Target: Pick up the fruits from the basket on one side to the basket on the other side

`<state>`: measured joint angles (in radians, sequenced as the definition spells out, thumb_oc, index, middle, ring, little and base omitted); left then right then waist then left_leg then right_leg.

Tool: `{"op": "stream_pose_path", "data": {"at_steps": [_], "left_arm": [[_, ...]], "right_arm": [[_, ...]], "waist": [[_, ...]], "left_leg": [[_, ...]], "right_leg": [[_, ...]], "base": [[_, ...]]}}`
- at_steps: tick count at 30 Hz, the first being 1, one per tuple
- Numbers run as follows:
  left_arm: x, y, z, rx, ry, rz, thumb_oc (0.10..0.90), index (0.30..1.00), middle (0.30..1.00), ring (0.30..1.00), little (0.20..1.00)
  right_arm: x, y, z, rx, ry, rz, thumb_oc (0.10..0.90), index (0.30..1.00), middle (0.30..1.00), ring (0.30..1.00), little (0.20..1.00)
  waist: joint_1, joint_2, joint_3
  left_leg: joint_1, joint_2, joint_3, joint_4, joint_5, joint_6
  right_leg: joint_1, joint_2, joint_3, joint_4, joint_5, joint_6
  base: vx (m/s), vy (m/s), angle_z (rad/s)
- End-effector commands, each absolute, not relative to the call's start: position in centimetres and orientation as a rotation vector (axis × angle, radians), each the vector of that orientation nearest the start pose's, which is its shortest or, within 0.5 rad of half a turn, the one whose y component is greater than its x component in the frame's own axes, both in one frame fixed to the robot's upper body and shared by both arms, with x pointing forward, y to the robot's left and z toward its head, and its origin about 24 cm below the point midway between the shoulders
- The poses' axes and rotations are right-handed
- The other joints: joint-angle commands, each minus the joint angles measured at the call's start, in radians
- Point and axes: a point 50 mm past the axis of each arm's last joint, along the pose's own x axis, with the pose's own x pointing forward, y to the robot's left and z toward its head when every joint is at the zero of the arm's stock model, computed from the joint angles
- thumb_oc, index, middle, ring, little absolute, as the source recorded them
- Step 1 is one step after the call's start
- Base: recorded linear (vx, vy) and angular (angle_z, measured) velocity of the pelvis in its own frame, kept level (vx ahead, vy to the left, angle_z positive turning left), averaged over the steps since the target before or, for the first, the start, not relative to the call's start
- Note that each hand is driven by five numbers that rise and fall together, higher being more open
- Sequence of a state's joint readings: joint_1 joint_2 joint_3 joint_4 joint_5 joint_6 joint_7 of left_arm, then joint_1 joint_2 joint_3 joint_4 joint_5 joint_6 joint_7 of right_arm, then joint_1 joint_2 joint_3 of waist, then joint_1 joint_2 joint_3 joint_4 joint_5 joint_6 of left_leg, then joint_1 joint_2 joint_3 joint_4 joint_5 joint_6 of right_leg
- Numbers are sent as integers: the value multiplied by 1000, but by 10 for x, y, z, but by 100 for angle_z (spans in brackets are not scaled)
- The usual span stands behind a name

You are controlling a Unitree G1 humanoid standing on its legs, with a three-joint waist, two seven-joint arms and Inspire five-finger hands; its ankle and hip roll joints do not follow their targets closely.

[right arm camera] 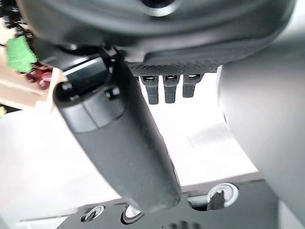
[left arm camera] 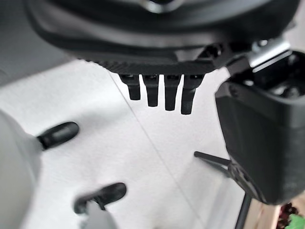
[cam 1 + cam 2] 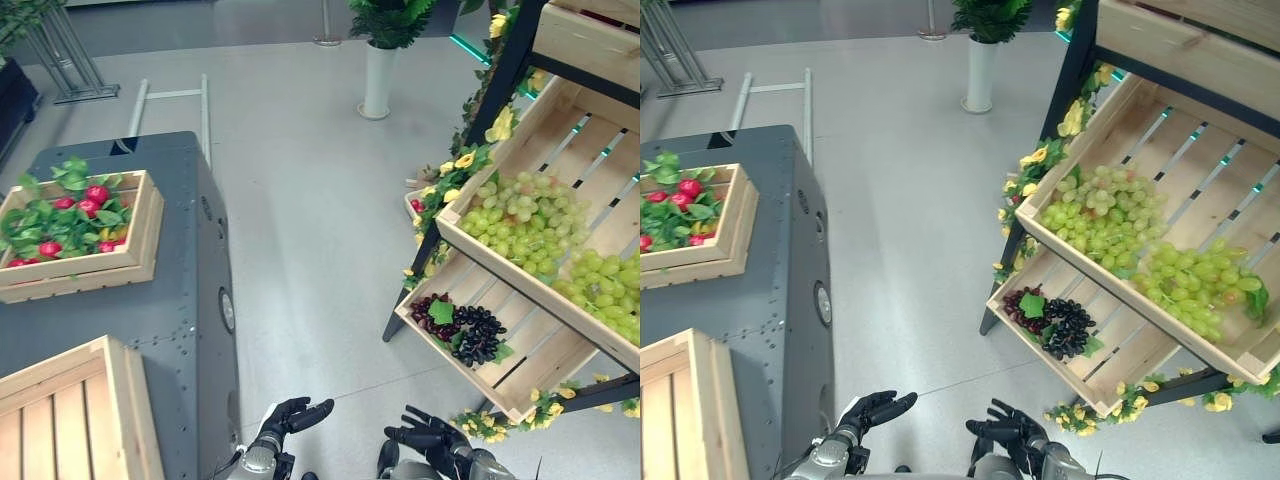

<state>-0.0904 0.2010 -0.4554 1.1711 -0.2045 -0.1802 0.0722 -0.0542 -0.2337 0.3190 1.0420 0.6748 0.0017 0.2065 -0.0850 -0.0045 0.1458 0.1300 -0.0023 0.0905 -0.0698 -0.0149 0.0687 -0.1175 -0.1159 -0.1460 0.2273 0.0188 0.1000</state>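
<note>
on the left stood a dark grey worktop (image 3: 150,330). a wooden crate of red fruit (image 3: 78,232) with green leaves sat at its far left edge, the fruit heaped inside the rim. an empty wooden crate (image 3: 70,420) sat at the near left corner, only bare slats showing inside.

left robot hand (image 3: 295,416) hung low over the floor (image 3: 310,200), just off the worktop's near right corner. fingers were straight and spread apart, holding nothing; its wrist view showed floor past the fingertips. right robot hand (image 3: 430,436) hung beside it, also low over the floor. fingers were loosely relaxed, not closed on anything. both robot hands were well apart from every crate.

a white vase with a plant (image 3: 379,70) stood on the floor at the far side.

on the right stood a slanted wooden shelf rack (image 3: 560,130), trimmed with yellow flowers. green grapes (image 3: 545,235) lay along the lower edge of the upper tray; the tilt presumably let them settle there and faced them toward the robot. dark grapes (image 3: 465,330) lay at the near left corner of the lower tray, for the same reason as far as i could judge.

judgement: with both robot hands free, the scene fitted either a stage with fruit yet to be moved or a pause between carries. which crate was source and which target was not settled.
</note>
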Motion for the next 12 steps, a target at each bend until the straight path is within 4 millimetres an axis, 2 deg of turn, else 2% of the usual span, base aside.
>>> {"op": "stream_pose_path", "data": {"at_steps": [1,3,4,6,8,12], "left_arm": [[149,190,-146,333,898,-76,800,900,900,900,900],[139,197,-150,305,931,-17,800,900,900,900,900],[135,199,-151,296,940,3,800,900,900,900,900],[129,205,-152,293,941,83,800,900,900,900,900],[130,208,-149,234,906,137,800,900,900,900,900],[135,198,-147,220,842,37,800,900,900,900,900]], "right_arm": [[161,-179,-141,300,935,7,800,900,900,900,900],[147,-180,-148,288,984,-2,800,900,900,900,900],[139,-178,-152,285,1016,0,800,900,900,900,900],[125,-178,-159,219,1086,31,800,900,900,900,900],[118,-179,-162,124,1144,62,800,900,900,900,900],[120,-182,-161,140,1135,52,800,900,900,900,900]], "waist": [[23,19,12],[27,21,-3],[35,17,-15],[58,3,-37],[73,-7,-42],[89,-20,-55]], "left_leg": [[0,-43,36,-17,-64,17],[-7,-44,8,-17,-62,24],[-10,-46,-1,-17,-62,24],[-17,-45,11,-17,-60,10],[-19,-37,24,-17,-55,-4],[-19,-36,-10,-17,-48,-9]], "right_leg": [[7,80,-6,83,-27,-44],[76,81,34,26,-79,-57],[122,72,37,-43,-88,-60],[189,71,30,-210,-65,-57],[208,80,45,-269,-41,-57],[234,100,60,-299,-37,-75]], "base": [[-194,-20,26],[-127,-89,41],[-109,-153,42],[-123,-207,18],[-152,-224,-28],[-87,-170,-16]]}}
